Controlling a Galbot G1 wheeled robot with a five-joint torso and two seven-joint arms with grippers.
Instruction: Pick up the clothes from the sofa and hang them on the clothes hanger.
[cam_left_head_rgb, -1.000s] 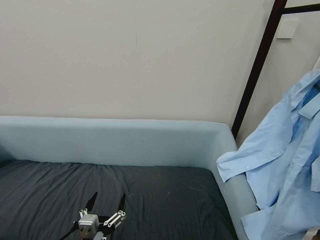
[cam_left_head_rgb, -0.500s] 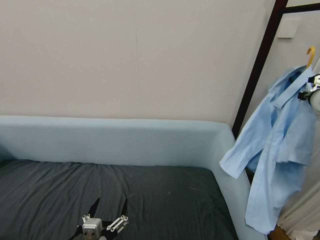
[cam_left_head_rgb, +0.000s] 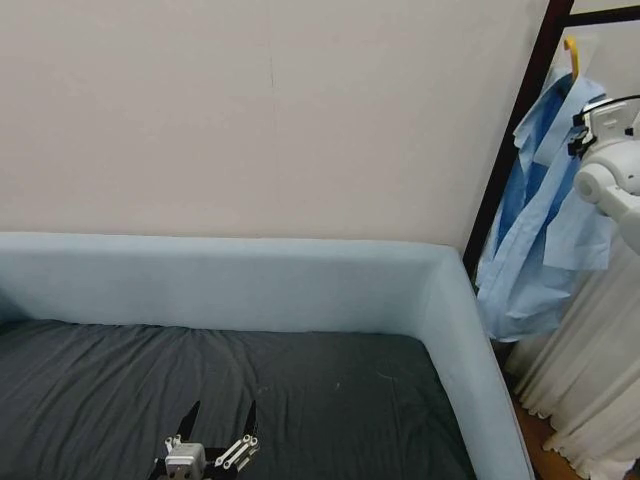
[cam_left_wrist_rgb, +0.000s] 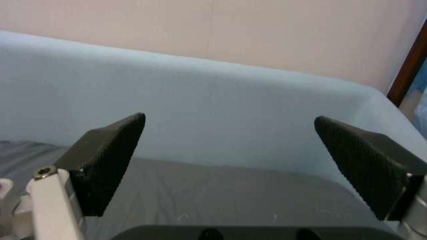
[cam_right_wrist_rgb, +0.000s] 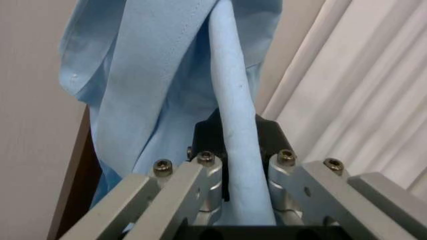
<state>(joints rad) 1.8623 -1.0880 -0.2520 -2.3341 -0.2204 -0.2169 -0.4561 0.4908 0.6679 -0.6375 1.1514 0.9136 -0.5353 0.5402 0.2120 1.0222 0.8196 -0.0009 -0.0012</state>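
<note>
A light-blue shirt (cam_left_head_rgb: 540, 210) on a hanger with a yellow hook (cam_left_head_rgb: 571, 52) hangs high at the right, beside the dark rack post (cam_left_head_rgb: 515, 150). My right gripper (cam_left_head_rgb: 584, 124) is raised there, shut on the shirt. In the right wrist view its fingers (cam_right_wrist_rgb: 200, 175) pinch a fold of the shirt (cam_right_wrist_rgb: 235, 125). My left gripper (cam_left_head_rgb: 217, 442) hovers low over the sofa's dark seat cushion (cam_left_head_rgb: 100, 390), open and holding nothing. The left wrist view shows its dark pads (cam_left_wrist_rgb: 107, 157) spread wide before the pale blue sofa back (cam_left_wrist_rgb: 220, 105).
The sofa's pale blue back and right armrest (cam_left_head_rgb: 465, 330) run below the plain wall. White curtains (cam_left_head_rgb: 590, 380) hang at the lower right beside the rack, above a strip of wooden floor.
My right arm has lifted the shirt from low beside the armrest up to the top of the rack post. The left gripper has stayed low and open.
</note>
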